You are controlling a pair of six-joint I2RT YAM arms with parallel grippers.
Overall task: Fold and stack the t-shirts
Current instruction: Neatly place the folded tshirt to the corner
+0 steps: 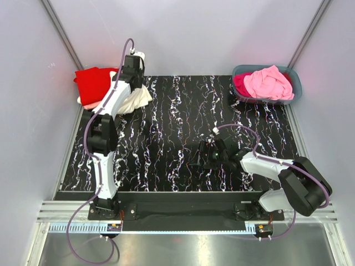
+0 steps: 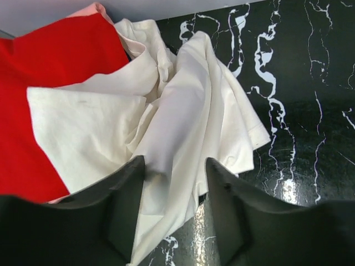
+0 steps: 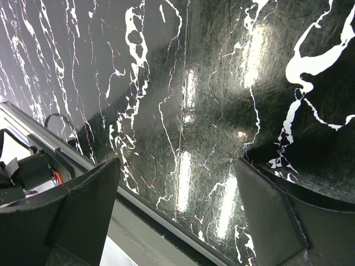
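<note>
A crumpled cream t-shirt [image 1: 137, 100] lies at the far left of the table, partly over a folded red t-shirt [image 1: 91, 82] with a salmon edge [image 1: 87, 103] under it. My left gripper [image 1: 135, 84] hovers over this pile. In the left wrist view it [image 2: 175, 162] is open, with a fold of the cream t-shirt [image 2: 183, 111] lying between the jaws, unpinched, and the red t-shirt [image 2: 50, 66] to its left. A pink t-shirt [image 1: 269, 82] and a magenta one [image 1: 241, 84] lie in the tub. My right gripper [image 1: 200, 155] [image 3: 177, 163] is open and empty, low over the table.
The grey-blue tub [image 1: 295, 83] stands at the far right corner. The black marbled mat [image 1: 177, 116] covers the table, and its near edge and metal rail [image 3: 144, 221] show under the right gripper. Grey walls close in on both sides.
</note>
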